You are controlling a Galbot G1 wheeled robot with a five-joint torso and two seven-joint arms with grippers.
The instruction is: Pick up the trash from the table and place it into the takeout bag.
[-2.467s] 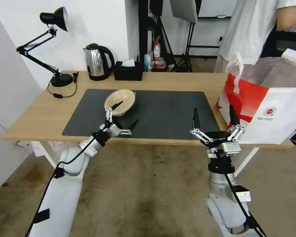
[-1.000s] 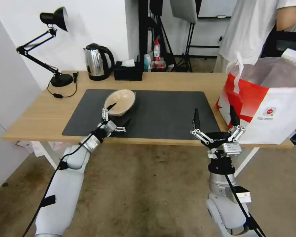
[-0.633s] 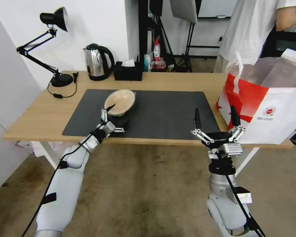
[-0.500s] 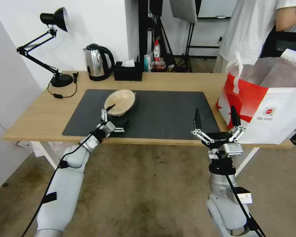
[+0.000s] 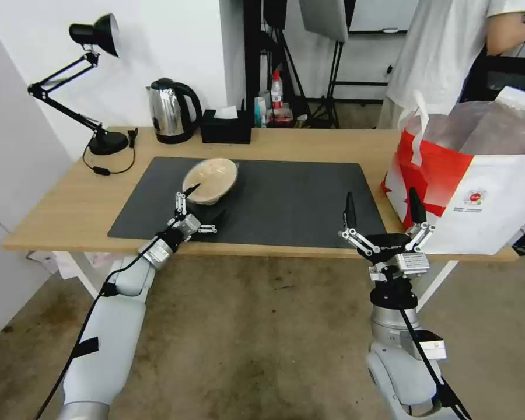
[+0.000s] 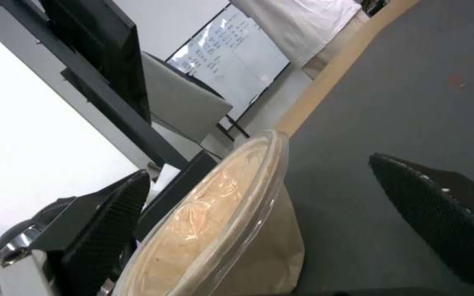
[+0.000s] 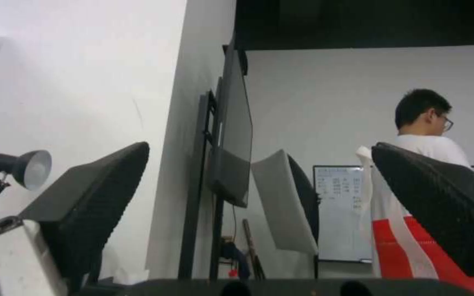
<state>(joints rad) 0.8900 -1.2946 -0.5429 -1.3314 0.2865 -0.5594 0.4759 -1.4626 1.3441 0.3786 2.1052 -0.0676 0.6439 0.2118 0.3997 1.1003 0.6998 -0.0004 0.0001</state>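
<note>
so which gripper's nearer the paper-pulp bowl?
Left. The left gripper is open at the paper-pulp bowl's near rim; the right gripper hangs open by the takeout bag.

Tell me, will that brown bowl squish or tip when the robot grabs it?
The beige paper-pulp bowl looks thin-walled, so probably light and slightly squashy. It sits flat on the mat, but the left end effector may tip it.

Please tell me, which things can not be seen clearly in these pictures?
- Inside of the takeout bag: head view, hidden by its own walls.
- Whether the beige bowl holds anything: a clear film covers it in the left wrist view.
- Logo text on the bag: head view, too small to read.
</note>
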